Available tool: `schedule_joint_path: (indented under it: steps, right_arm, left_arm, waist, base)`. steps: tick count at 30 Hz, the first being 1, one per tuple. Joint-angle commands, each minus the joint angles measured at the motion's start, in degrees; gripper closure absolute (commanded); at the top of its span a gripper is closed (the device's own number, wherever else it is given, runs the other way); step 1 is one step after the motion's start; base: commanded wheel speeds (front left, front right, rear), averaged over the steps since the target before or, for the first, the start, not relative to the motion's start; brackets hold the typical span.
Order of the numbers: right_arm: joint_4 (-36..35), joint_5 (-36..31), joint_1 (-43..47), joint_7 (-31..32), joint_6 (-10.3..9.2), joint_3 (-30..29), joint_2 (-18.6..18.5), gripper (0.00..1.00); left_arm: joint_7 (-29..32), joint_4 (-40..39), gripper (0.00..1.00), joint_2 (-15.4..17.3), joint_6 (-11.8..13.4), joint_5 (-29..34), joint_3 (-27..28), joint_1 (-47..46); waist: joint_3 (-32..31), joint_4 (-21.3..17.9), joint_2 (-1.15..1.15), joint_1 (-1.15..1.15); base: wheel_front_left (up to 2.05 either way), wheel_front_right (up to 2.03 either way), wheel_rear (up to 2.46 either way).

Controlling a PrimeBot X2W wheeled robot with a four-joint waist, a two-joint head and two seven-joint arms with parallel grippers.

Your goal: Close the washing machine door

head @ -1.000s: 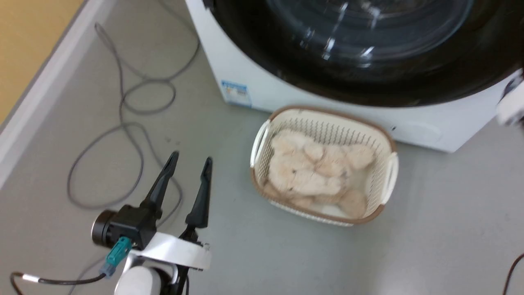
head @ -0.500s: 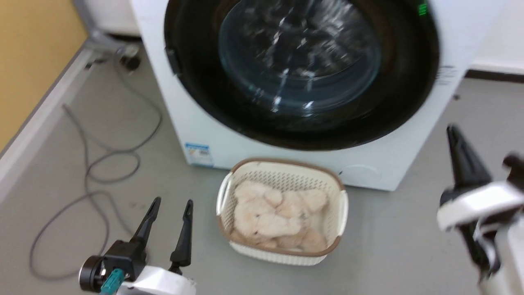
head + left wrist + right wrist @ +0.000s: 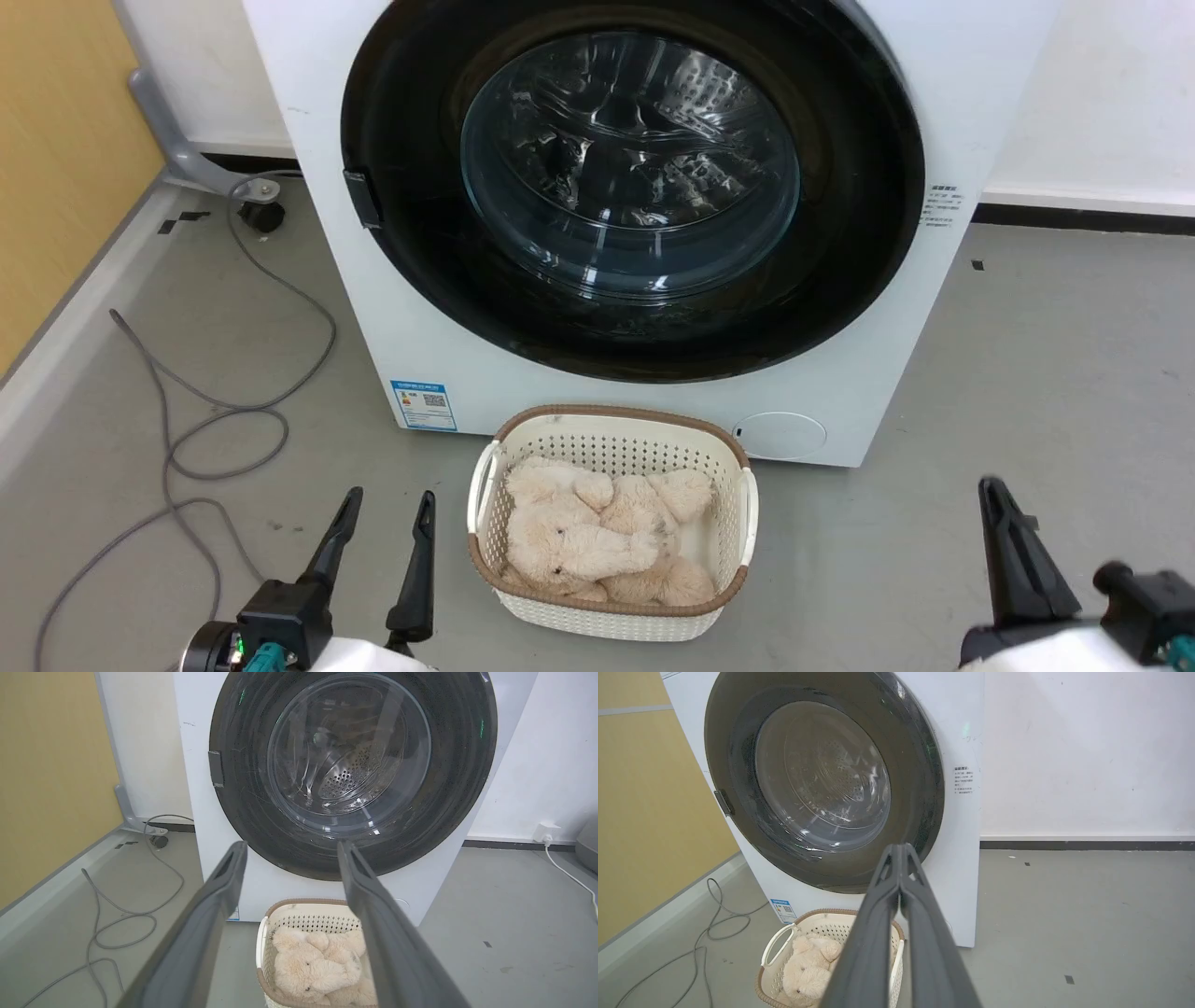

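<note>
Two claws idle: left claw (image 3: 390, 495) spread, right claw (image 3: 900, 849) pinched together, empty. Ahead, round black glass-domed washing machine door (image 3: 630, 168) looks flush; unlatched, it could swing out.

Grey floor (image 3: 1046, 373) meets white wall (image 3: 1102, 103); yellow panel (image 3: 47, 149) and grey cable (image 3: 187, 448) left.

Head view from above, wrist views low and level, all sharing the washing machine door (image 3: 635, 187)
</note>
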Motion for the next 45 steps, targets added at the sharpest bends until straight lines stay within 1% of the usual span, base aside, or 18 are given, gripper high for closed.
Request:
schedule_joint_path:
  steps: [1, 2, 10, 22, 23, 45]
  right_arm:
    - [-0.59, -0.37, 1.28, -0.32, -0.04, -0.35, 0.54, 0.75]
    - [-0.77, -0.76, 1.77, -0.46, -0.04, -0.57, 0.79, 0.00]
    - [-0.69, -2.13, 2.62, -0.91, -0.04, -0.70, 1.65, 0.00]
    - [-0.16, -2.81, 2.71, -1.49, -0.04, -0.19, 1.73, 0.00]
    - [-0.25, -2.85, 1.90, -1.03, 0.00, -0.25, 1.49, 1.00]
    - [-0.74, -4.43, 1.05, 1.23, -0.01, 0.07, 1.61, 1.00]
  left_arm:
    - [-0.25, 0.11, 0.00, -0.20, 0.12, -0.01, 0.03, 0.72]
    - [-0.25, 0.16, 0.00, -0.21, 0.10, 0.09, -0.02, 0.79]
    - [-0.25, 0.00, 0.00, -0.34, 0.04, 0.46, 0.05, 1.11]
    - [-0.25, -0.25, 0.00, -0.56, 0.44, 0.84, 0.22, 1.00]
    - [0.04, -0.09, 1.00, -0.55, 0.18, 0.62, 0.08, 0.63]
    - [2.54, -1.25, 1.00, -0.64, 1.09, 1.81, 0.47, 0.24]
  waist:
    - [-0.04, -0.10, 0.00, 0.01]
    - [-0.06, -0.17, 0.00, 0.01]
    - [-0.22, -0.46, 0.00, 0.01]
    - [-0.45, 0.01, 0.00, 0.01]
    - [-0.45, 0.00, 0.00, 0.01]
    - [-0.31, -0.68, 0.00, 0.01]
  base:
    - [0.00, 0.00, 0.00]
    - [0.00, 0.00, 0.00]
    - [0.00, 0.00, 0.00]
    - [0.00, 0.00, 0.00]
    - [0.00, 0.00, 0.00]
    - [0.00, 0.00, 0.00]
